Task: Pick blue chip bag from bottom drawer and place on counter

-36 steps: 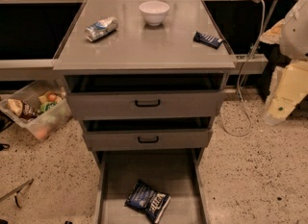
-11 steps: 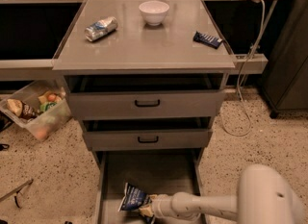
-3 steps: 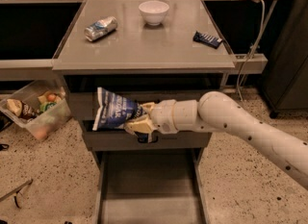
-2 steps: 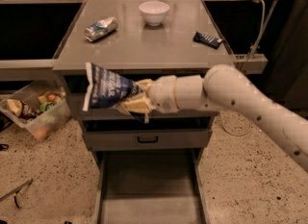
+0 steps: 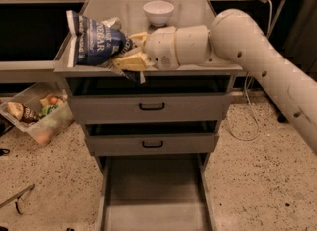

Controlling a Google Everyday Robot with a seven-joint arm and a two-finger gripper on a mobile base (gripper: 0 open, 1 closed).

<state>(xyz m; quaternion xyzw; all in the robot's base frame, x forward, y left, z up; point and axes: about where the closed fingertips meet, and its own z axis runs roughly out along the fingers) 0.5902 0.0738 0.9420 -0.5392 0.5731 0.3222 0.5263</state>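
Bag (image 5: 96,44) "EGAR" in gripper (image 5: 130,50) at counter (image 5: 195,11)

Speckled terrazzo floor (image 5: 257,175) lies around me, with a clear plastic bin (image 5: 37,118) of food at the left. A dark recess (image 5: 29,31) sits beside the desk (image 5: 198,14). My end effector (image 5: 130,51) clamps the blue chip bag (image 5: 96,41) over its front left edge.

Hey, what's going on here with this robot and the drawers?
The robot arm holds the blue chip bag pinched in its gripper, up at the front left corner of the counter. The bag is not yet released. The bottom drawer stands open below with no bag in it. A white bowl sits toward the back of the counter.
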